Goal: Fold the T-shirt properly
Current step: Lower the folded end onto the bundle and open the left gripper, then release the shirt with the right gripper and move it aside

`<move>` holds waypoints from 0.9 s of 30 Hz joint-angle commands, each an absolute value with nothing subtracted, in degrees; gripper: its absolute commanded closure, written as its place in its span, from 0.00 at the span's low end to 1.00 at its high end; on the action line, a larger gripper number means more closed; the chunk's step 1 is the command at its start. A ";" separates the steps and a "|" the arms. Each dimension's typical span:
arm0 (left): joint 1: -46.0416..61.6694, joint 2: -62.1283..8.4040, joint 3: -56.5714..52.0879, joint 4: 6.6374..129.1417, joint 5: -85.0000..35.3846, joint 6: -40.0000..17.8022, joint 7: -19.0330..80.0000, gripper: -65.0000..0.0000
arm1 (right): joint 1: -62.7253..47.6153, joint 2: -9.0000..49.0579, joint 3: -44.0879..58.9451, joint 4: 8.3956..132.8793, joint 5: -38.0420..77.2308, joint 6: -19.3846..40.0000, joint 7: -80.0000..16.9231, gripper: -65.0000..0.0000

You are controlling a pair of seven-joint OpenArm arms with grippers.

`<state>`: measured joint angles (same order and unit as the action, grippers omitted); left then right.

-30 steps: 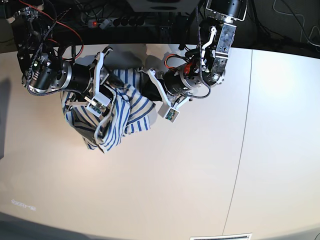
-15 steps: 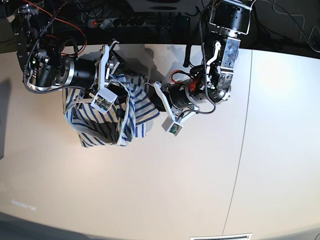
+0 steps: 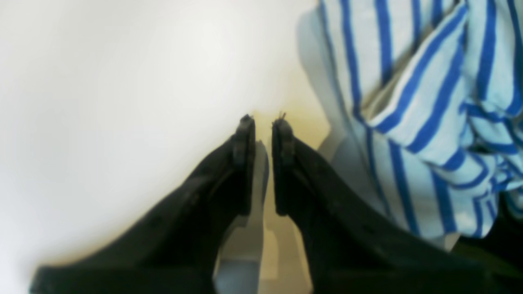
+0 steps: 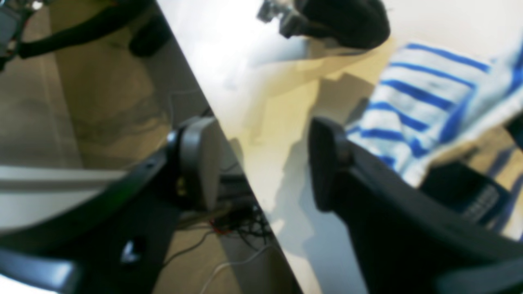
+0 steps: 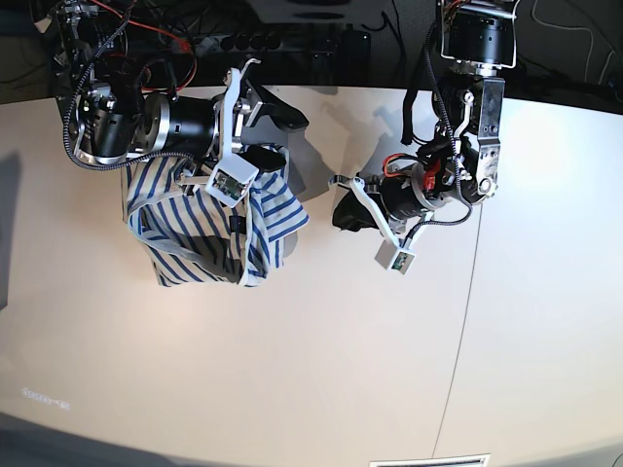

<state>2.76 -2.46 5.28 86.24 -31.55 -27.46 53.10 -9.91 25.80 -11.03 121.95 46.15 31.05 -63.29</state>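
The T-shirt (image 5: 204,233), white with blue stripes, lies in a crumpled heap on the table's left part, with a small dark tag (image 5: 236,226) on it. My right gripper (image 5: 279,131) is open and empty at the heap's back right edge. In the right wrist view its jaws (image 4: 261,163) stand wide apart over the table edge, with the shirt (image 4: 425,102) to their right. My left gripper (image 5: 347,214) is shut and empty, clear of the shirt on its right. In the left wrist view its tips (image 3: 263,122) nearly touch above bare table, with the shirt (image 3: 429,122) at right.
The white table (image 5: 321,360) stretches to the front and right, with a seam (image 5: 467,292) running down it. A power strip and cables (image 5: 263,41) lie behind the back edge. The right wrist view shows floor and wires (image 4: 233,228) past that edge.
My left gripper has come off the shirt and drawn away to the right. My right gripper has lifted out of the cloth toward the back edge. The shirt has settled into a lower heap.
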 commanded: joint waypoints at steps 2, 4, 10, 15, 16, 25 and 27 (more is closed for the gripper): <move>1.80 -3.86 5.17 87.07 -32.47 -29.43 52.58 0.87 | -9.06 25.32 -8.86 124.84 46.39 34.70 -61.93 0.70; 2.00 -4.69 5.17 87.07 -33.61 -29.52 52.77 0.87 | -9.08 25.19 -6.17 127.31 46.50 34.72 -61.93 1.00; 1.98 -6.17 5.17 87.07 -33.67 -29.67 53.08 0.87 | -9.43 26.55 4.45 129.69 42.85 34.70 -61.30 1.00; 2.07 -8.21 5.17 87.07 -35.64 -30.94 53.32 0.87 | -14.44 27.14 11.57 128.60 40.99 34.72 -61.30 1.00; 2.04 -8.47 5.17 87.07 -36.27 -30.96 53.32 0.87 | -15.75 27.14 11.79 128.46 41.28 34.72 -61.30 1.00; 2.07 -8.47 5.17 87.07 -37.30 -31.27 54.02 0.87 | -21.45 27.11 4.51 123.33 41.34 34.74 -60.82 1.00; 2.07 -8.47 5.17 87.07 -37.30 -31.29 54.30 0.87 | -21.28 27.09 2.74 123.96 41.39 34.72 -58.65 1.00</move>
